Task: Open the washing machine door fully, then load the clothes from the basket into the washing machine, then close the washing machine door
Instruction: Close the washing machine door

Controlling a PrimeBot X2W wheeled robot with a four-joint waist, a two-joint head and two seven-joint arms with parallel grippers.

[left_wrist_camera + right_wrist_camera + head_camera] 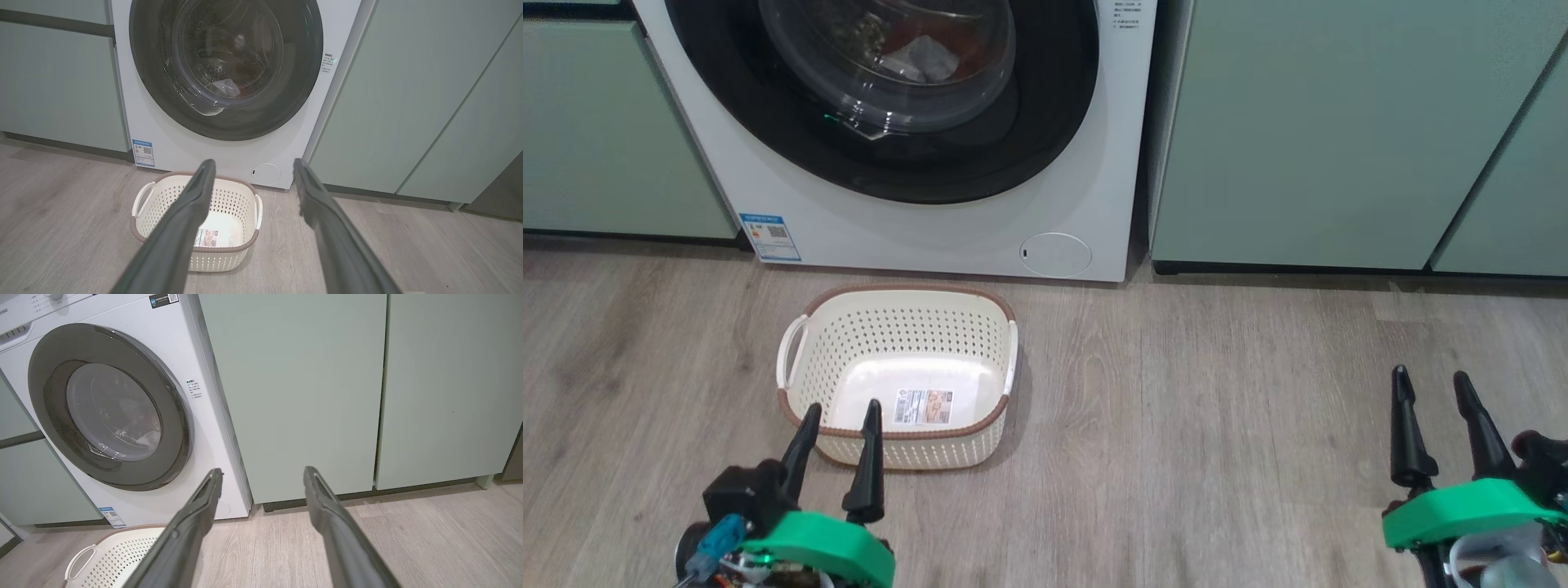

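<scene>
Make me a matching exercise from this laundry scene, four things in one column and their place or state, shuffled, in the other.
Things:
1. washing machine door
2. clothes
3. basket
4. left hand

Place or state:
A. empty, standing on the floor
B. open, holding nothing
C. shut
D. inside the washing machine, seen through the glass

Right pairs: 1-C, 2-D, 3-A, 4-B
</scene>
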